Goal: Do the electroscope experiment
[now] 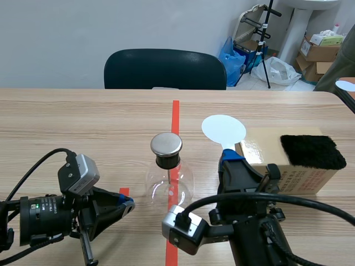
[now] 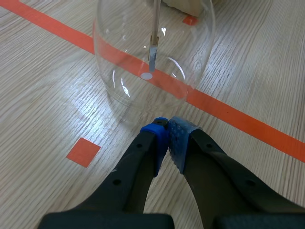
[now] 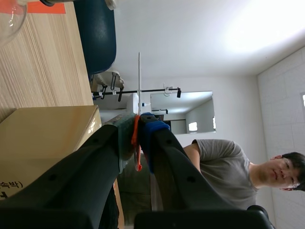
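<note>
Printing on the cardboard box (image 1: 299,178) at the right is too small to read. On the table (image 1: 83,122), the glass electroscope (image 1: 168,180) stands mid-scene, just right of the left gripper (image 1: 128,204), whose fingers are pressed together on nothing. The right gripper (image 1: 230,158) pinches the white disc paddle (image 1: 223,129), held right of the electroscope's metal cap (image 1: 166,144).

Dark chair (image 1: 165,69) behind wooden table (image 1: 83,119), pale wall (image 1: 83,27)

flask (image 1: 169,187) clear | cap (image 1: 166,143) silver | disc (image 1: 223,129) white | cloth (image 1: 312,151) black, perhaps furry
</note>
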